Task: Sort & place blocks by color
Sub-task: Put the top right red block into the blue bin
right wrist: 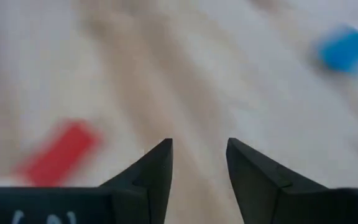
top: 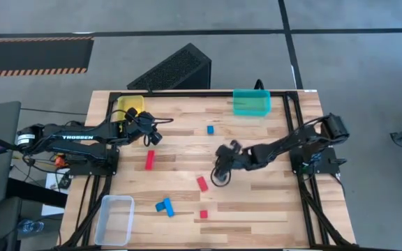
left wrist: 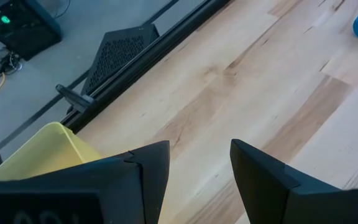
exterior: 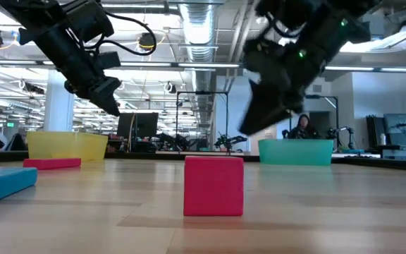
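Left hand: held above the counter just beside the yellow bin; fingers parted to a moderate gap with nothing between them, as seen in the left wrist view

Right hand: raised over mid-counter, close to the short red bar; fingers parted and empty in the right wrist view, which is blurred, so motion is judged likely

Red blocks: a long red bar lies below the left hand; the short red bar sits near the right hand; a small red cube rests nearer the front edge

Blue blocks: a small blue cube lies mid-counter toward the teal bin; a blue pair lies crossed near the clear bin

Yellow blocks: none seen loose on the counter; contents of the yellow bin cannot be told

Progress: judged partial, since five or so blocks are left unsorted

Risk, right side: the short red bar lies at an angle, so a descent not lined up with it could push or spin it instead of gripping it

Risk, left side: the hand is close to the yellow bin wall, which could be knocked by a careless swing

Risk, blue pair: touching pieces could be lifted together or scattered
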You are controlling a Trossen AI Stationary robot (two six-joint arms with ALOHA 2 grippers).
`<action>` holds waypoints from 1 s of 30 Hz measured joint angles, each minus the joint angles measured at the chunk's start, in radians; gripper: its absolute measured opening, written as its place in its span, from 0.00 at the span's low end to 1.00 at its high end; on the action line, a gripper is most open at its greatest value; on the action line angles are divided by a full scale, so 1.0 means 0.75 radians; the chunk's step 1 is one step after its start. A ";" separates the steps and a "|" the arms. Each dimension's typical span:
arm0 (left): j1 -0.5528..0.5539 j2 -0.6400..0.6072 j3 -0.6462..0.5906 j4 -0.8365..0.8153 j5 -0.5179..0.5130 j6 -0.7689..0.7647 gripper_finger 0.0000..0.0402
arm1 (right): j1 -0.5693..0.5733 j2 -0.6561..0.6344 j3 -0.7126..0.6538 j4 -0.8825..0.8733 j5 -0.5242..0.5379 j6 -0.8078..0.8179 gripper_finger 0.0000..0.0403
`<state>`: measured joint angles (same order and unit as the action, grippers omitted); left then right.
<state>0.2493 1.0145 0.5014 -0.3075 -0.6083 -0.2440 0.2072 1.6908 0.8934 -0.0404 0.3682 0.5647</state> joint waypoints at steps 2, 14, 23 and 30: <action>0.000 0.000 0.000 0.006 0.000 0.010 0.40 | 0.035 0.069 0.002 0.155 -0.050 -0.094 0.45; 0.000 0.000 0.000 0.013 0.007 0.001 0.40 | 0.161 0.315 0.193 0.189 0.061 -0.474 0.55; 0.000 0.000 0.000 -0.019 0.048 -0.016 0.40 | 0.186 0.415 0.315 0.021 0.053 -0.515 0.58; 0.000 0.000 0.000 -0.035 0.048 -0.017 0.40 | 0.202 0.332 0.364 -0.432 0.130 -0.375 0.58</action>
<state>0.2493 1.0145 0.5014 -0.3340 -0.5720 -0.2569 0.3586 1.9394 1.1662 -0.3640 0.4659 0.2836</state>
